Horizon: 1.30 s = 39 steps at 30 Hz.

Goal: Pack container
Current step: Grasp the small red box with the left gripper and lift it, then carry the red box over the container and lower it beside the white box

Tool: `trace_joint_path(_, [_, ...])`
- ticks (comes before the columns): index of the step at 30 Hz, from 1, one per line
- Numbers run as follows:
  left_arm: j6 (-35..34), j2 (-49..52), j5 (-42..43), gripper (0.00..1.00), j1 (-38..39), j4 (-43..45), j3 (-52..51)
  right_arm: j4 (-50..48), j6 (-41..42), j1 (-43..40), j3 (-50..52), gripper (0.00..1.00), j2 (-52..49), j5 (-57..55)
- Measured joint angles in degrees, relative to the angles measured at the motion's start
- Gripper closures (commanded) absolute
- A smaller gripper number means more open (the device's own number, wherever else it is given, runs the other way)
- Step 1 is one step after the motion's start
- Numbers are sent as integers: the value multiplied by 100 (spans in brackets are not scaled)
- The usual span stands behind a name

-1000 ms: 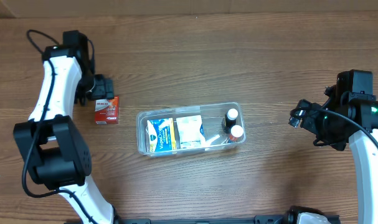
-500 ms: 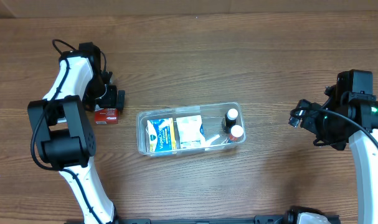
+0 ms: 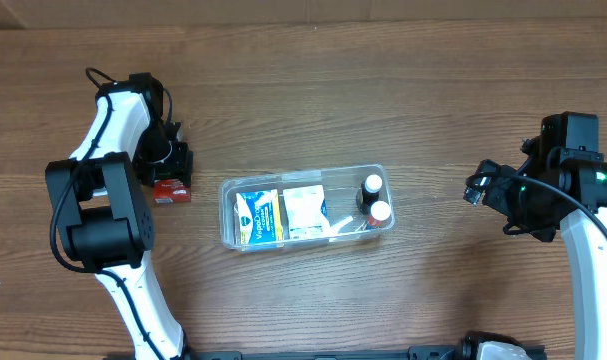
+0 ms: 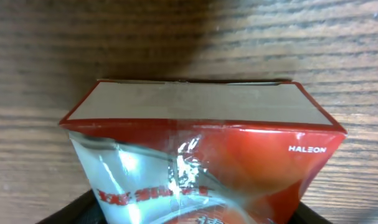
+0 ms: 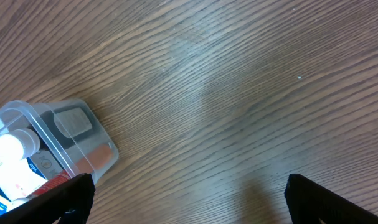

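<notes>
Close under my left pincer (image 3: 173, 165) a red box (image 4: 201, 149) fills the view, though I cannot tell its grip; my right pincer (image 5: 189, 199) gapes empty, and mid-frame on the table (image 3: 383, 90) the container (image 3: 303, 175) looks light, rigid and slick, best pinched at its rim.

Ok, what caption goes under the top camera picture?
Left pincer over a red box beside the clear container of boxes and bottles; right pincer off to the side.

A glossy red cardboard box (image 4: 201, 155) lies on the brown wood-grain surface (image 3: 383, 100); a blue-and-white carton (image 3: 256, 216) sits off to its right.
</notes>
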State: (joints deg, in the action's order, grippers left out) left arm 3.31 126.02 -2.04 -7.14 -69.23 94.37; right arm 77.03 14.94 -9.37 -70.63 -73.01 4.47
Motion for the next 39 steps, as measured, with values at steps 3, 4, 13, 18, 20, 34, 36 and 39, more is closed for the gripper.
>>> trace_joint_path(3, [-107, 0, 13, 41, 0, -103, 2, 0, 4, 2, 0, 0, 0, 2])
trace_joint_path(4, [-153, 0, 13, 41, 0, -144, 7, 2, 0, 2, 0, 0, 0, 2])
trace_joint_path(13, [-581, -1189, 4, 42, 168, -516, 162, 2, 0, 2, 0, 0, 0, 2])
trace_joint_path(18, [-1117, -2752, 94, 44, 1047, -791, 317, 4, 2, 0, 0, 0, 0, 0])
trace_joint_path(20, [-1515, -3233, 315, 44, 1725, -861, 363, 9, 2, 0, 0, 0, 0, 2])
trace_joint_path(34, [-3740, -2721, 621, 43, 4653, -13, 361, 26, 2, 0, 0, 0, 0, 7])
trace_joint_path(36, [-3897, -2559, 638, 42, 4813, -4, 361, 35, 2, 2, 0, 0, 0, 7])
trace_joint_path(39, [-4155, -2304, 669, 39, 4916, -13, 361, 39, 0, 2, 0, 0, 0, 4])
